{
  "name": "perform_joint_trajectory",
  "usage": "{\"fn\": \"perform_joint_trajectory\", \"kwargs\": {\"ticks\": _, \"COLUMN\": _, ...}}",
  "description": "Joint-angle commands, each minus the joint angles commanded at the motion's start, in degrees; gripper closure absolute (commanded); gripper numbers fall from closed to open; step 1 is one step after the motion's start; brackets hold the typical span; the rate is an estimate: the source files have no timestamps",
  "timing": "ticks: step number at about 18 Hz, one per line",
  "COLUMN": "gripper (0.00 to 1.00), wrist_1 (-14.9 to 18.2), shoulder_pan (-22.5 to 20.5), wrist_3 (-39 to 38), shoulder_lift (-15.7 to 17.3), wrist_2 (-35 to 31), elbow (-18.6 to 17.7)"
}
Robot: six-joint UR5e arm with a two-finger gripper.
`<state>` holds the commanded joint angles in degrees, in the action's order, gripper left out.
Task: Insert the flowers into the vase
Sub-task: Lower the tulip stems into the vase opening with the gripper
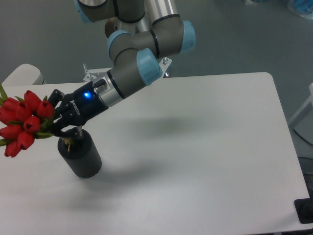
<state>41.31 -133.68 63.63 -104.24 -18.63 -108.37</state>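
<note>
A dark grey ribbed vase (81,156) stands on the left part of the white table (195,147). The flowers (23,120), a bunch of red tulip buds with green leaves, lean out to the left of it, above the table's left edge. Their stems run down into the vase mouth (70,142). My gripper (58,123) is shut on the stems just above the mouth, its black fingers right beside the buds. The stem ends inside the vase are hidden.
The arm reaches in from the top centre, its blue-capped joints over the table's back edge. A pale rounded object (23,74) sits off the table at the far left. A dark block (304,210) sits at the bottom right corner.
</note>
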Motion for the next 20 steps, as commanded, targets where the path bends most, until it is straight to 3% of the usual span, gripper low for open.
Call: {"fn": "perform_joint_trajectory", "kwargs": {"ticks": 20, "gripper": 0.81, "wrist_1": 0.0, "shoulder_pan": -1.23, "wrist_3": 2.02, "shoulder_lift": -2.99, "wrist_2": -0.26, "elbow": -2.2}}
